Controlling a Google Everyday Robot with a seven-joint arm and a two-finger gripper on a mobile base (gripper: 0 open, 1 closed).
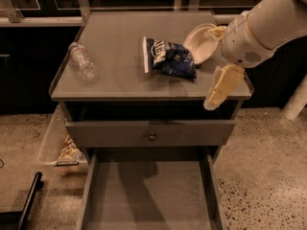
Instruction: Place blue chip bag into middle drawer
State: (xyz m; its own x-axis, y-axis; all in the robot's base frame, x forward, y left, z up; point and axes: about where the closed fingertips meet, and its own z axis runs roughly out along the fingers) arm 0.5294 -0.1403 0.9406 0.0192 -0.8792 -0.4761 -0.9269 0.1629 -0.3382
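The blue chip bag [170, 57] lies on the grey cabinet top [115, 42], right of centre, touching a white bowl [200, 42]. The middle drawer [148, 190] is pulled out wide at the bottom of the view, and its flat grey floor holds nothing. My gripper [218, 87] hangs pale and cream-coloured from the white arm over the cabinet top's front right edge. It is to the right of the bag, a little nearer the front, and apart from it. It holds nothing that I can see.
A clear plastic bottle [82, 61] lies on the left of the cabinet top. The grey drawer front with a round knob [152, 136] sits above the open drawer. A clear bin [57, 143] with a snack packet stands on the floor at left.
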